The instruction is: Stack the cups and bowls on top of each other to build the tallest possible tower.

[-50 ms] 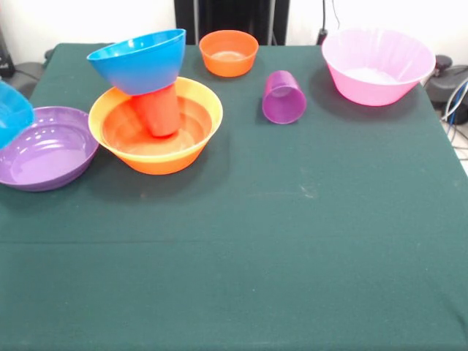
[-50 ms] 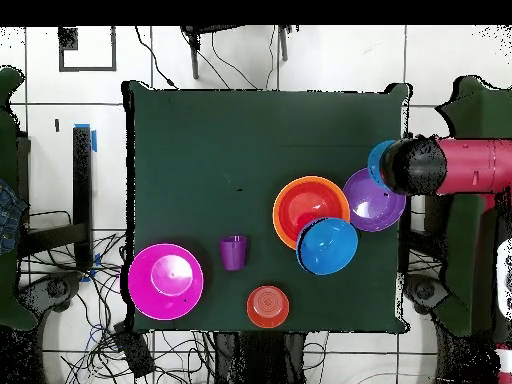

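The tower stands left of centre: a large orange bowl [image 1: 155, 150] [image 2: 288, 200] holds an upright red cup [image 1: 157, 111], and a big blue bowl [image 1: 139, 60] [image 2: 328, 246] rests tilted on that cup. A small orange bowl [image 1: 228, 53] [image 2: 268, 306] sits behind it. The purple cup [image 1: 284, 97] [image 2: 234, 252] lies on its side. At the far right stands the large pink bowl [image 1: 377, 66] [image 2: 165, 281]. The shallow purple bowl [image 1: 45, 150] [image 2: 378, 205] is at the left edge, with a small blue bowl [image 1: 10, 111] [image 2: 379, 160] over its rim. The arm's black end [image 2: 416, 165] covers the gripper.
The dark green cloth [image 1: 292, 241] reaches every table edge. The arm's red link [image 2: 478, 166] juts out past the table's side in the overhead view. Cables [image 2: 100, 330] litter the floor around the table.
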Robot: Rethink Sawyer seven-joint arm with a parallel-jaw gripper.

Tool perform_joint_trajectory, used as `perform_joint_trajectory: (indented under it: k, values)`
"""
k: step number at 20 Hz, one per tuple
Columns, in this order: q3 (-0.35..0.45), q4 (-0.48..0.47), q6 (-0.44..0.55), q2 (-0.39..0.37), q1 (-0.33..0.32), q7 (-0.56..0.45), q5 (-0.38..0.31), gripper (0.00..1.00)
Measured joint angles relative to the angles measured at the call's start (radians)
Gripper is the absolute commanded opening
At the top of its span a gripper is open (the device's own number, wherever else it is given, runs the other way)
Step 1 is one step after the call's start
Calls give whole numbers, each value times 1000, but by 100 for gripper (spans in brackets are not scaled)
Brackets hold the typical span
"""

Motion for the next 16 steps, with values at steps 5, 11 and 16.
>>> perform_joint_trajectory:
  k: [5,11,16]
  values:
    - [-19,12,-46,10,-6,0,-37,0]
    - [6,60,-159,45,-53,0,-29,0]
    - [78,124,-300,82,-144,0,17,0]
